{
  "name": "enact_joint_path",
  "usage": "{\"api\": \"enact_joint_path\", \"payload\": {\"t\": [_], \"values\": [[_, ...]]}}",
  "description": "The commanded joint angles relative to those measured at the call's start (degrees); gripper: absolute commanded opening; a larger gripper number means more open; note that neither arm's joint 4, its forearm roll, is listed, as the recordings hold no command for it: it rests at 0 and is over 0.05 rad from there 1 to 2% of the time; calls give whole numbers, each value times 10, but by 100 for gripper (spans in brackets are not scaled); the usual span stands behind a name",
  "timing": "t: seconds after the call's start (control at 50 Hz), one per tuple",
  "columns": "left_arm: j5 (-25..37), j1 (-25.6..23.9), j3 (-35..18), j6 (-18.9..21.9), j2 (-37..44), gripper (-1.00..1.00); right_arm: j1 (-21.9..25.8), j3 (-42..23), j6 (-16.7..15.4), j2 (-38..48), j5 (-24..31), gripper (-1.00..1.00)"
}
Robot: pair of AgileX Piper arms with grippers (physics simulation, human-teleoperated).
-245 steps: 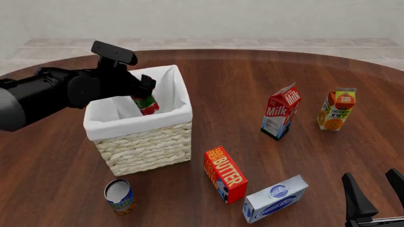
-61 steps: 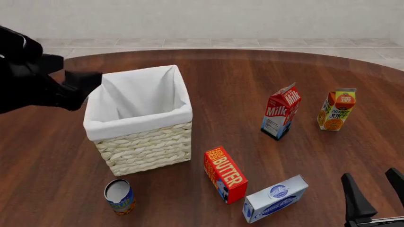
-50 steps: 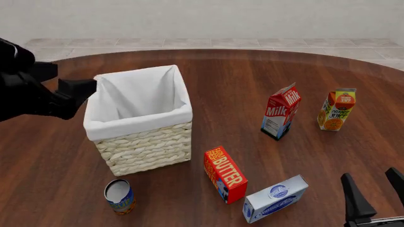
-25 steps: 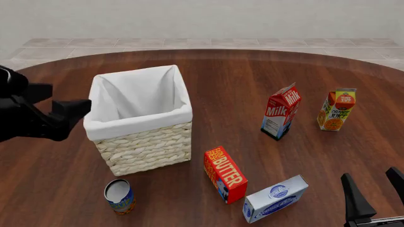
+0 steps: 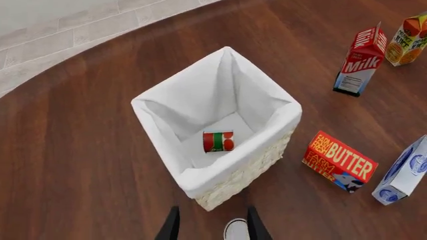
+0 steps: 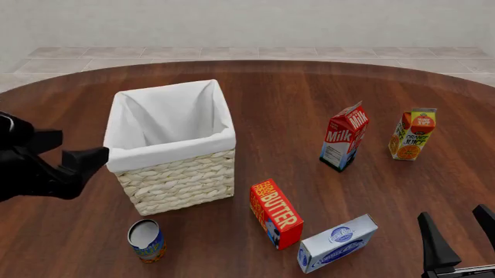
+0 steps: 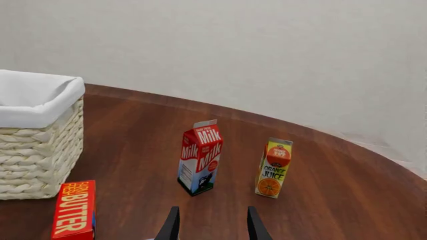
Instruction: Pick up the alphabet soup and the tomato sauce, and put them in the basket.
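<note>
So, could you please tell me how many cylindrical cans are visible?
2: the red-and-green tomato sauce can lies inside the cream wicker basket; the blue-and-orange alphabet soup can stands on the table before it.

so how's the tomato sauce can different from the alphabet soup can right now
The tomato sauce lies on its side inside the basket; the alphabet soup stands upright on the table in front of the basket. The tomato sauce label is red and green, the alphabet soup's blue and orange. Both are small cylinders.
</note>
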Motion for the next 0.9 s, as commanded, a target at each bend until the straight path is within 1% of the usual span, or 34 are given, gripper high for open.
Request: {"api": "enact_joint_path", "payload": {"t": [0.02,0.18,0.2,0.36,0.6,0.9], "values": [[2,0,30,-10,-12,100,1,0,-1,0,0,100],[11,-11,50,-14,-5,100,1,0,-1,0,0,100],[14,-10,53,-9,-1,100,2,0,-2,0,0,100],[24,-25,53,-10,14,100,2,0,-3,0,-1,100],[20,-30,56,-5,35,100,3,0,-3,0,0,100],[-2,-38,75,-11,53,100,6,0,-9,0,0,100]]}}
